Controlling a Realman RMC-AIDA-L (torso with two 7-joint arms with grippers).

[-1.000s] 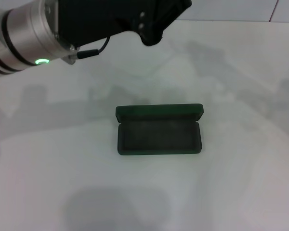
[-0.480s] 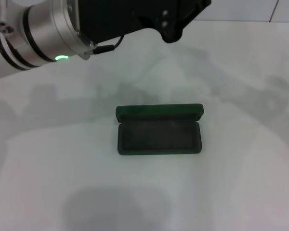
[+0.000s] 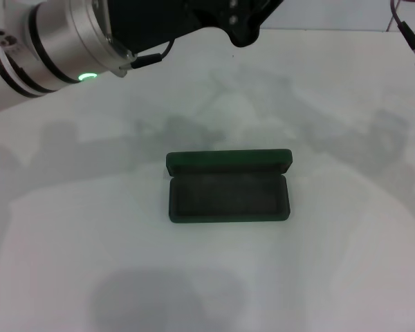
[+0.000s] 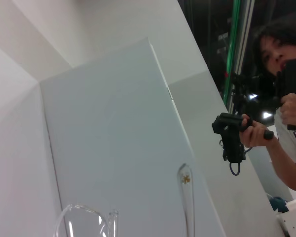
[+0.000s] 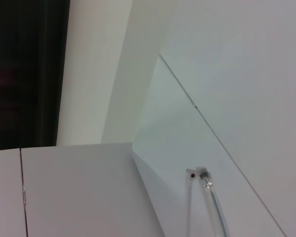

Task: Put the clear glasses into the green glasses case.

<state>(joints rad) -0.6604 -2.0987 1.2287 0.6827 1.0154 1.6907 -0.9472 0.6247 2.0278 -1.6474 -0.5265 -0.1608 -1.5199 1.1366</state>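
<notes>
Since a second ago the left arm (image 3: 69, 34) has swung further across the top of the head view toward the middle, and a bit of the right arm's cabling (image 3: 409, 38) has come in at the upper right corner. One green case (image 3: 228, 187) lies open on the white counter (image 3: 346, 263), lid tipped back, its lining bare and ready to take the load. One pair of clear glasses (image 4: 89, 219) shows in both wrist views, a lens edge and a thin temple with its hinge (image 5: 200, 177) held up in the air, well apart from the case. Probably both arms carry it between them; neither claw is in view, so I cannot tell their grip.
</notes>
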